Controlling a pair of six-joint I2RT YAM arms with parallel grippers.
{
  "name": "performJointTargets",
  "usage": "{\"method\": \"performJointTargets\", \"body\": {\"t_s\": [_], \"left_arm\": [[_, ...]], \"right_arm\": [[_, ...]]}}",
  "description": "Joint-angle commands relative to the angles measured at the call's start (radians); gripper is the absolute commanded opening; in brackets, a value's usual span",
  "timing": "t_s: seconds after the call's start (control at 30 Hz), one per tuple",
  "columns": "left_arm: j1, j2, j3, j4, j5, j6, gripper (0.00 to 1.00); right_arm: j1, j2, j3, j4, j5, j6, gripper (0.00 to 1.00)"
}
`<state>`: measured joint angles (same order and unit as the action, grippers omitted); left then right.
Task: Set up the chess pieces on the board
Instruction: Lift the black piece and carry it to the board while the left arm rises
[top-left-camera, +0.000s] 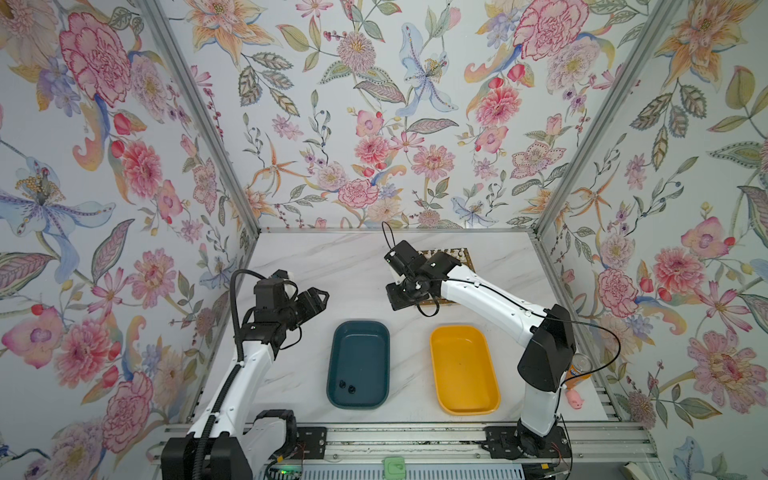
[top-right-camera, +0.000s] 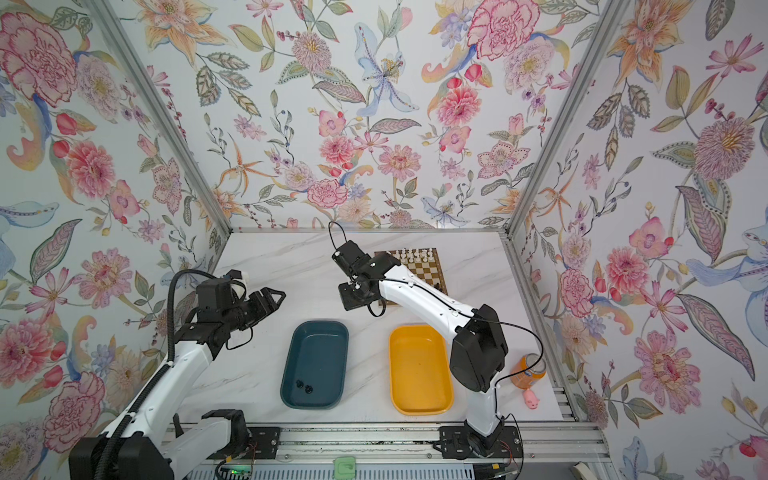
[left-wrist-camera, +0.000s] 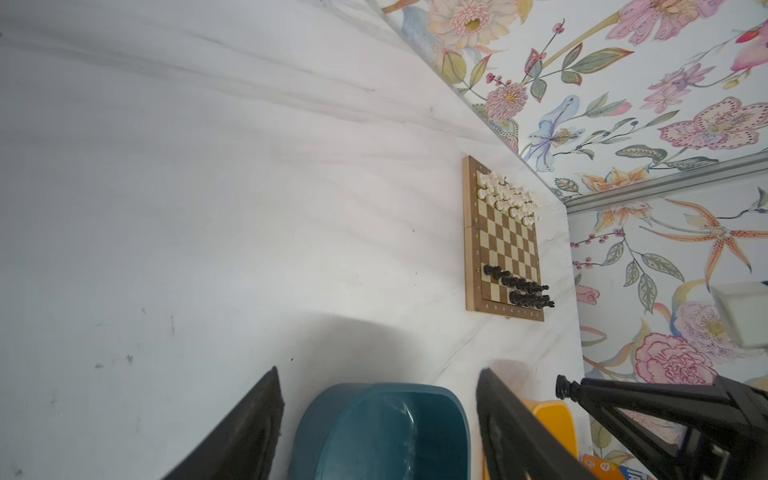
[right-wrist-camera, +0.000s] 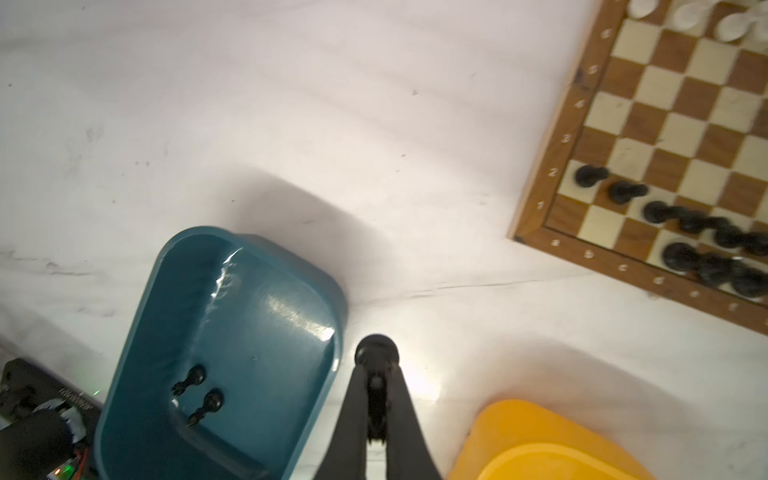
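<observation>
Right gripper (right-wrist-camera: 376, 370) pinches a black piece (right-wrist-camera: 376, 350) near the board (left-wrist-camera: 471, 232).
Left gripper (left-wrist-camera: 379, 372) fingers spread, empty; two black pieces (right-wrist-camera: 212, 401) lie in the teal tray (top-left-camera: 360, 323); board sits far right.

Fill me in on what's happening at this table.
The board is being set up for chess. The right gripper is shut on a black piece, above the table between the teal tray and the board. The left gripper is open and empty. Two more black pieces lie in the teal tray; the yellow tray looks empty. White pieces line the board's far side; the black rows have gaps.
</observation>
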<state>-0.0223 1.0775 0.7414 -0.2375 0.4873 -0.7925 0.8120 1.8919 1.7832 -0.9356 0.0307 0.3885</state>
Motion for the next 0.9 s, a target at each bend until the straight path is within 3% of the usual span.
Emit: {"method": "performJointTargets", "body": {"t_s": [0.0,0.13,0.33,0.87], "left_arm": [[-0.059,0.067,0.070,0.075,0.009,0.009,0.75],[-0.161,0.169,0.136,0.107,-0.011,0.012,0.75],[-0.231,0.260,0.193,0.180,-0.011,-0.022,0.75],[-0.251,0.376,0.283,0.179,-0.009,-0.022,0.75]], "right_arm": [[-0.059,-0.010,-0.019,-0.067,0.029,-0.070,0.03],[-0.123,-0.002,-0.060,-0.060,0.038,-0.111,0.03],[-0.220,0.026,-0.094,-0.024,0.039,-0.138,0.03],[-0.306,0.190,-0.042,0.035,0.029,-0.160,0.03]]}}
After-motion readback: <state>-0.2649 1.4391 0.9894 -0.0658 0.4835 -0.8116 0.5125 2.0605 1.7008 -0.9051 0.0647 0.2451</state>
